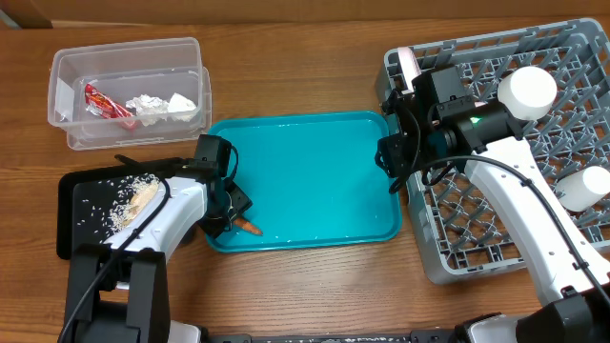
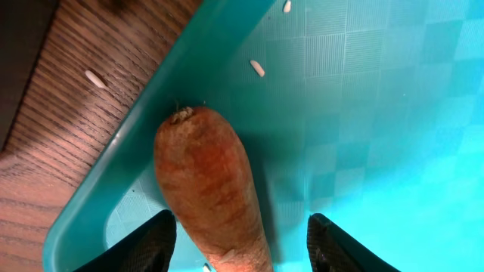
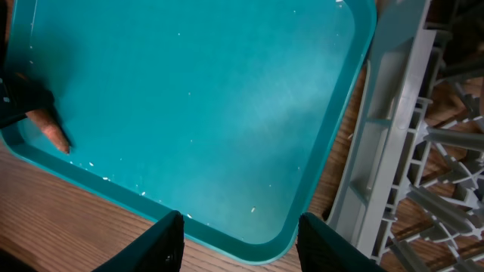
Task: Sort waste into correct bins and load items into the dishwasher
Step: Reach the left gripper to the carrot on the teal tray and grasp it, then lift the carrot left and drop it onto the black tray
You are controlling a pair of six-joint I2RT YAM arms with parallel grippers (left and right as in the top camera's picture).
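Rubbish lies at the far left, where a red wrapper (image 1: 103,103) and white tissue (image 1: 157,105) sit inside the clear tub (image 1: 57,67). Nearer, the black tray (image 1: 71,205) holds rice scraps (image 1: 129,200). Just right of it, the left gripper (image 1: 233,214) hangs over the near-left corner of the teal tray (image 1: 305,181), its fingers spread either side of the carrot (image 2: 208,196), which lies on the tray floor close against the rim. The carrot sits nearer one finger than the other, so closing could shove or roll it instead of pinching it. The tapered body may also slip out, or a fingertip may catch the raised rim and drag the tray. A few stray grains remain on the tray and on the wood. Further right, the right gripper (image 3: 242,234) hovers with its jaws apart and empty above the tray's right edge, beside the dish rack (image 1: 429,257), where white cups (image 1: 527,90) stand.
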